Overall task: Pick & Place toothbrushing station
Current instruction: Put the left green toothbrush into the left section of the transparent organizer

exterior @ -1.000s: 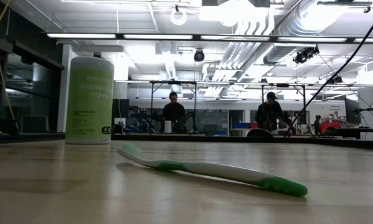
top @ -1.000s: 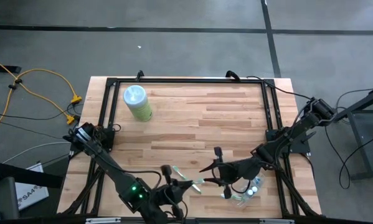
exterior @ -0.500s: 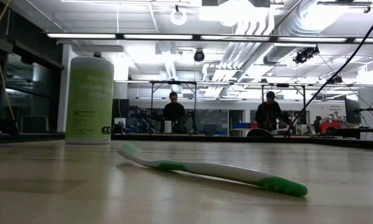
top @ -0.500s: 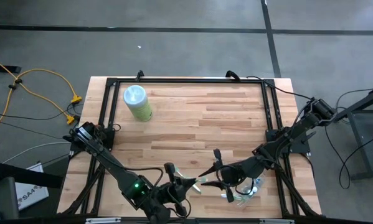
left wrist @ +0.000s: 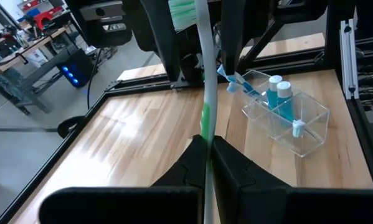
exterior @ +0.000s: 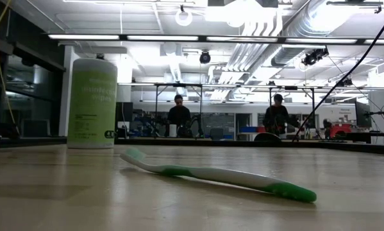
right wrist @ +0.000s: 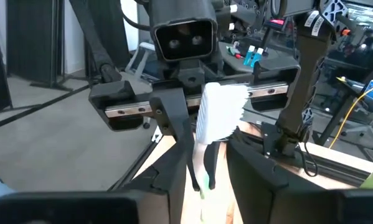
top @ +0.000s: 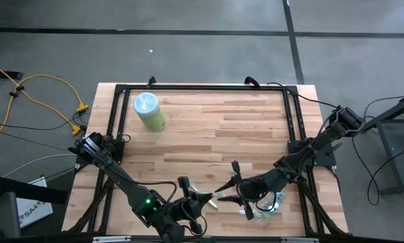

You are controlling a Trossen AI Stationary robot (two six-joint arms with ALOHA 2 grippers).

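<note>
The left tool (left wrist: 206, 163) pinches a green and white toothbrush (left wrist: 205, 93) at the table's (top: 242, 128) 6 o'clock edge. The right tool (right wrist: 206, 163) has its fingers spread around the brush head. The clear plastic cup (left wrist: 286, 115) lies at 5 o'clock.

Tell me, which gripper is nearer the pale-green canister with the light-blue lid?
Left. The left gripper is at the near edge, diagonally across from the canister; the right gripper is farther right.

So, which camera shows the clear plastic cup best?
The left wrist view: the clear plastic cup lies on the table, its blue tube plainly visible. The high view shows it small beside the right arm. The other views miss it.
</note>
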